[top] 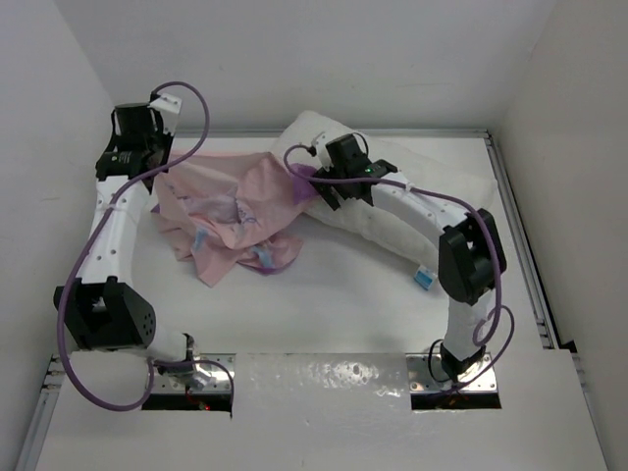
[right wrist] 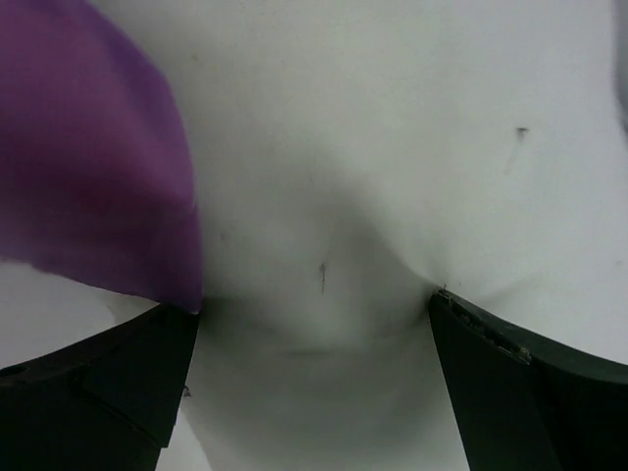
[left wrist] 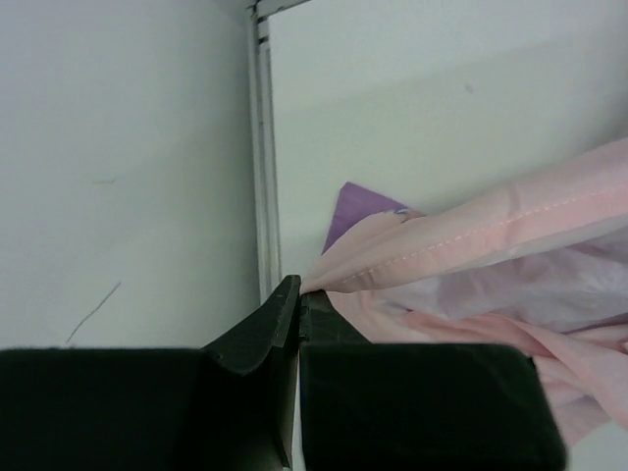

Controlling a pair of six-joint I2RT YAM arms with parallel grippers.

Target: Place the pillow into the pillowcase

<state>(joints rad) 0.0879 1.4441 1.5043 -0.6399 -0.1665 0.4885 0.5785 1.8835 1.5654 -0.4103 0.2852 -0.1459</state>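
White walls enclose the white table (top: 343, 314) on which both task items lie, toward the far side. Your left gripper (left wrist: 297, 294) is at the far left corner, its jaws pressed together on the stitched pale pink hem of the pillowcase (top: 231, 211). From that pinch the thin fabric spreads rightward in crumpled folds, pink reverse side up, with a purple patch showing at the hem. Your right gripper (right wrist: 316, 304) sits on the near-left end of the pillow (top: 373, 234), jaws spread wide, and nothing is gripped between them. The soft white cover with faint dark specks bulges between the black fingers (right wrist: 510, 383). A purple edge of the pillowcase lies against the left finger. The pillow is plump and rectangular, angled across the right half of the table, outside the case, with a small blue tag (top: 424, 279) at its near edge.
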